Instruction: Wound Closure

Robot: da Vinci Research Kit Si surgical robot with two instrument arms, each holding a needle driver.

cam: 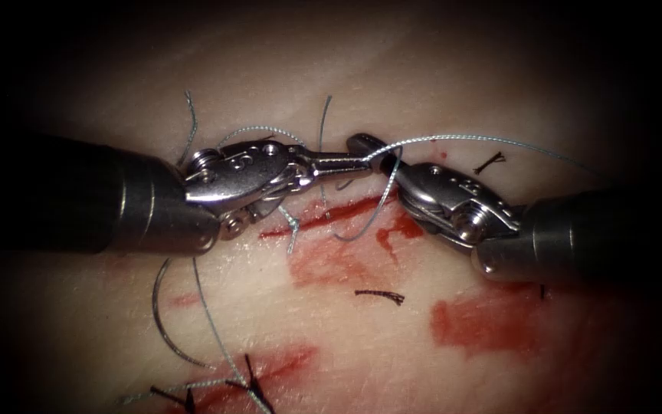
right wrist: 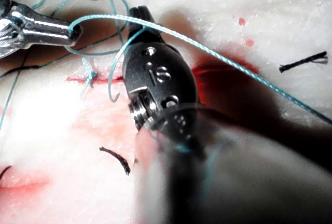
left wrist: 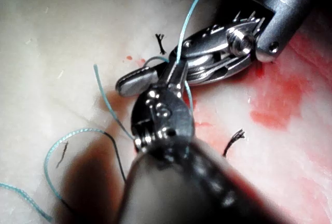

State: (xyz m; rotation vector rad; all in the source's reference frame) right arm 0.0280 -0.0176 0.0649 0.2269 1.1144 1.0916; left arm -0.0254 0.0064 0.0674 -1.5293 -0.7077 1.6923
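My left tool (cam: 358, 161) comes in from the left, its jaws shut on the pale blue thread (cam: 484, 139) at their tip. From there the thread runs up and off to the right, lying across my right tool (cam: 358, 142), whose jaws are shut with nothing seen between them. In the right wrist view the thread (right wrist: 218, 53) curls around the right tool (right wrist: 139, 14) close to the left tool (right wrist: 70, 29). The left tool (left wrist: 176, 71) pinches the thread right beside the right tool's jaws. The curved needle (cam: 156, 314) lies free on the tissue (cam: 346, 77), lower left of the cut (cam: 331, 213).
Red fluid (cam: 484, 318) stains the tissue right of and below the cut. Short dark cut thread ends (cam: 379, 295) lie scattered about. A dark stitch (cam: 247, 379) sits at the bottom edge. Loose blue tails (cam: 323, 123) stand up near the tools.
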